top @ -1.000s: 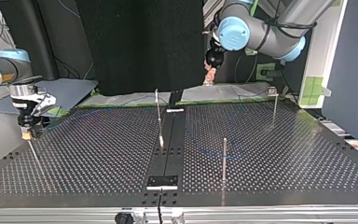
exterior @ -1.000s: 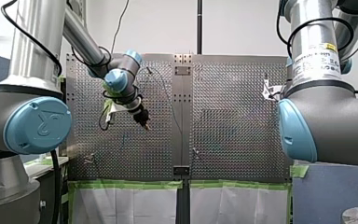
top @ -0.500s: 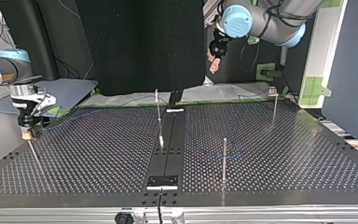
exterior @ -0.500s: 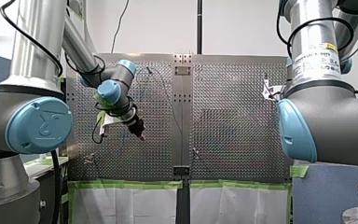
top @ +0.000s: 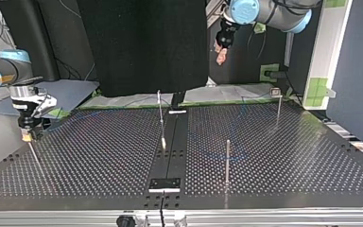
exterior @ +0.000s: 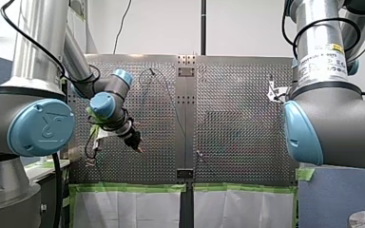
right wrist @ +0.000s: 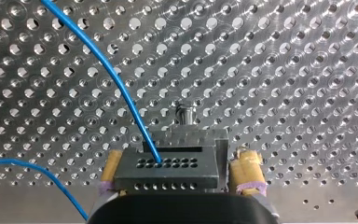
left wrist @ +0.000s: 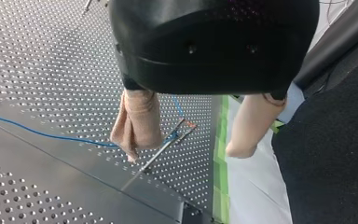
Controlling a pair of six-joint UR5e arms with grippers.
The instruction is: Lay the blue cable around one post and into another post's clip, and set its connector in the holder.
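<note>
Up and away from the desk (left wrist: 37, 70) has gone my left claw (left wrist: 191, 140), beige pads spread wide and empty above the blue cable (left wrist: 51, 136) at a post (left wrist: 161, 154), while my right claw (right wrist: 177, 165) clamps the connector (right wrist: 168, 170) between its tan pads, at the holder (right wrist: 186, 135).

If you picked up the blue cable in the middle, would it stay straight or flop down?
Probably flop: the blue cable bends in loose curves away from the connector, so it looks soft. It is likely light too, being thinner than the holes in the table. Pushed, it would probably slide and bend.
</note>
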